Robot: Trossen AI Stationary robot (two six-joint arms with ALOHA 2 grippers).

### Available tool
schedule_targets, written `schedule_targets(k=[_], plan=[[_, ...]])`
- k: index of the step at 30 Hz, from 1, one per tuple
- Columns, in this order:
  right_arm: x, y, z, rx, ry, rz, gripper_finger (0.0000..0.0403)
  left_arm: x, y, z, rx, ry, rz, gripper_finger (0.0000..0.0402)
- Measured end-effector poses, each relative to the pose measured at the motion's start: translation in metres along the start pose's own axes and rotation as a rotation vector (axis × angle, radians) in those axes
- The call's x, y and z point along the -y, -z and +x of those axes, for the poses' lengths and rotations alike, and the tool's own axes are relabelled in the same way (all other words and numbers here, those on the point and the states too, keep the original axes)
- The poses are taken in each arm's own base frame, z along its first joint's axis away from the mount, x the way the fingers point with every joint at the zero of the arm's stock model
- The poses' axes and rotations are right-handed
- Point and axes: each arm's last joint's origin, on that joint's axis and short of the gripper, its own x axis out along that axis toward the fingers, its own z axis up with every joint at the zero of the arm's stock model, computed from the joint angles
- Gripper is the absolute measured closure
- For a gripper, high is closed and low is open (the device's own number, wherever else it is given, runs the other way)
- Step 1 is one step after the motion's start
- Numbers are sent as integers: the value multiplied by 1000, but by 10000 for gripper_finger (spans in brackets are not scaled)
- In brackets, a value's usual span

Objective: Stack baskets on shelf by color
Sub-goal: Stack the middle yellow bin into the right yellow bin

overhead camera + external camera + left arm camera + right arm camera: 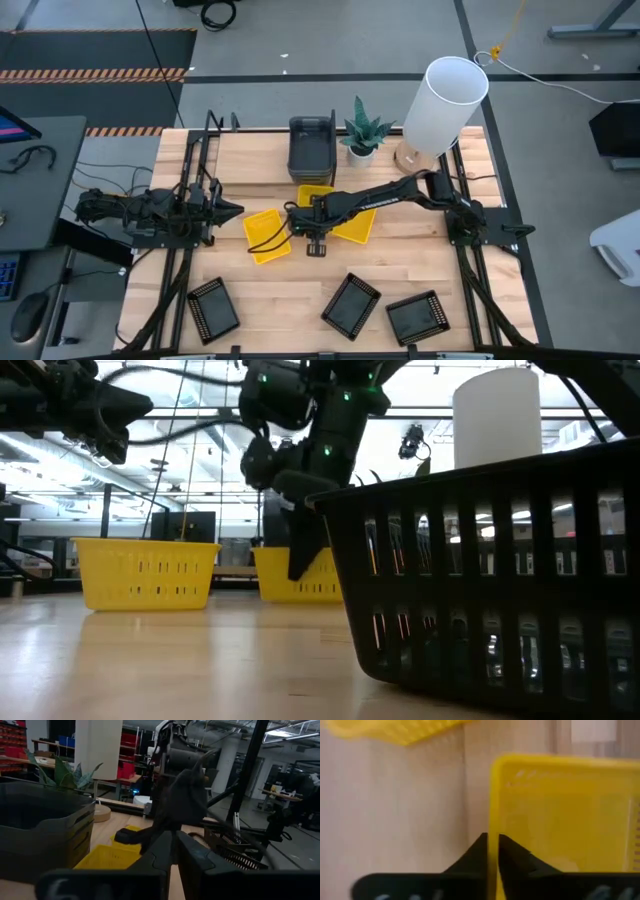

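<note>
- Baskets near the front edge: three black ones (212, 305), lying at differing angles.
- Mid-table, right gripper (492, 851) pinches the rim of a yellow basket (560, 820), its long axis diagonal.
- Left gripper (232, 210), closed and empty, hovers beside another yellow basket (266, 235).
- Farthest, grey baskets (311, 145) sit stacked on the shelf (250, 170).

The surface (300, 290) is pale wood. Near the middle lie three yellow baskets (266, 236). Three black baskets (213, 308) lie along the front edge, the middle and right ones nearly touching. At the back, the dark grey baskets (312, 148) sit in a stack. Beside them stand a small potted plant (362, 131) and a white lamp (443, 108).
</note>
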Motion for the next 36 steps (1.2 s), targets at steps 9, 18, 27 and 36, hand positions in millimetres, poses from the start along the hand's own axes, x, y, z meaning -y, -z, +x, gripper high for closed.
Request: schedule_targets(k=[9,18,27,36], plan=[[-23,-12,-43,-19,65,-24,392,0,0,0,0,0,0,367],[-51,-1,-69,-103,129,22,396,0,0,0,0,0,0,369],[-52,16,-75,-222,241,76,398,0,0,0,0,0,0,369],[-46,35,-79,-267,276,158,397,0,0,0,-1,0,1,367]])
